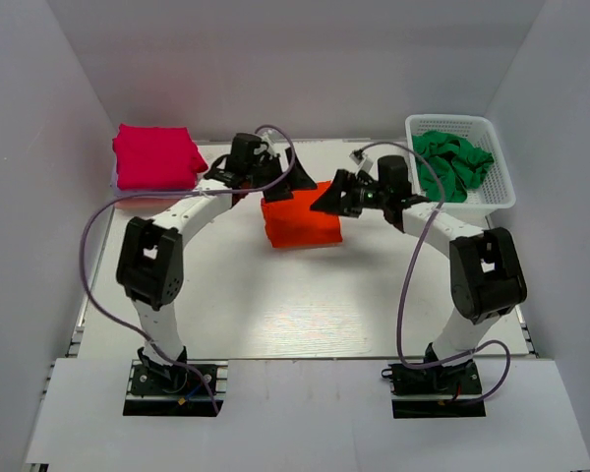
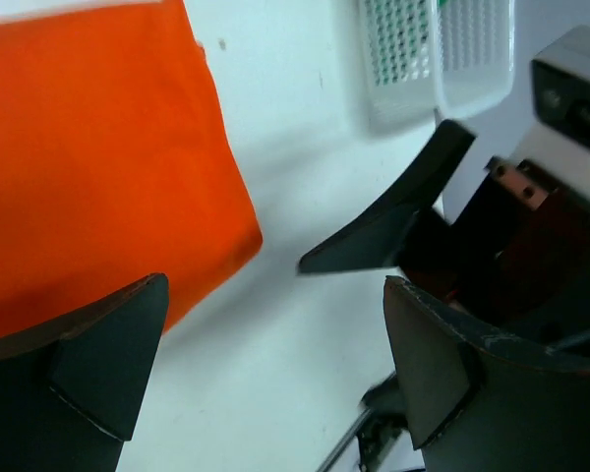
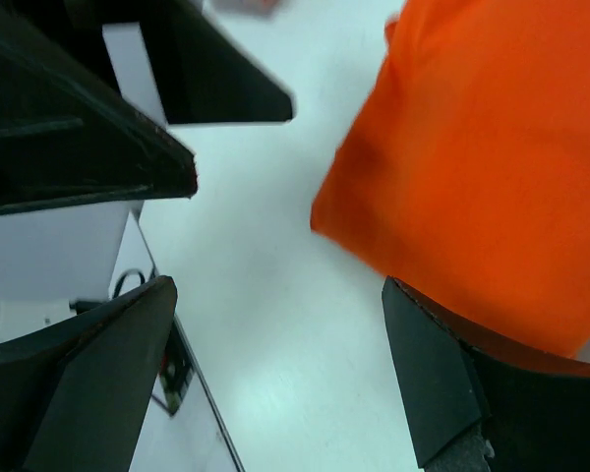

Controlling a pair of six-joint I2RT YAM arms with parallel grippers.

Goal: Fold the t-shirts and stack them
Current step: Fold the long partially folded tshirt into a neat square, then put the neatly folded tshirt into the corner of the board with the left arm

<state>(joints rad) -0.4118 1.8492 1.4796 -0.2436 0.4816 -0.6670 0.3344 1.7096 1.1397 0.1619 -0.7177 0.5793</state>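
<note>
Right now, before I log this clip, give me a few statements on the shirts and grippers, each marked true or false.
1. The orange-red t-shirt lies folded on the table, near both grippers. True.
2. The left gripper is shut on the orange-red t-shirt. False: its jaws stand open and hold nothing.
3. Green t-shirts lie in the white basket at the far right. True.
4. The magenta t-shirt sits inside the basket. False: it lies folded at the far left of the table, outside the basket.
5. The right gripper is open and empty. True.
</note>
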